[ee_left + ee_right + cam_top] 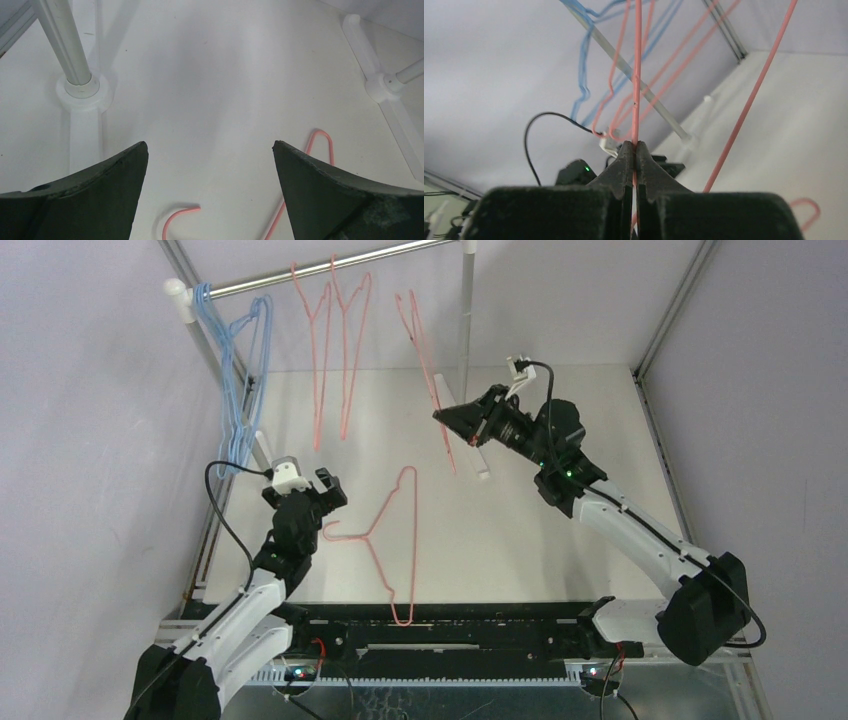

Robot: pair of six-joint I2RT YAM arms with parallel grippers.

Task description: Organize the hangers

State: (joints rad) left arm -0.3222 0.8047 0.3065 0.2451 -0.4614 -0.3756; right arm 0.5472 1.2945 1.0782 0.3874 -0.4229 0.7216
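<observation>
Right claw (pixel 441 416), centre right, pinches a pink hanger (pixel 421 345) whose hook sits just below the rail (pixel 300 273); the thin wire could swivel and miss. Left claw (pixel 327 487), spread wide and empty, hovers beside a second pink hanger (pixel 398 540) lying on the counter (pixel 530 550), lower centre.

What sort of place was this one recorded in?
Probably a lab test cell, not a real closet: a bare white table boxed in by plain walls, a small rail holding wire hangers, and two arms bolted at the table's edge.
</observation>
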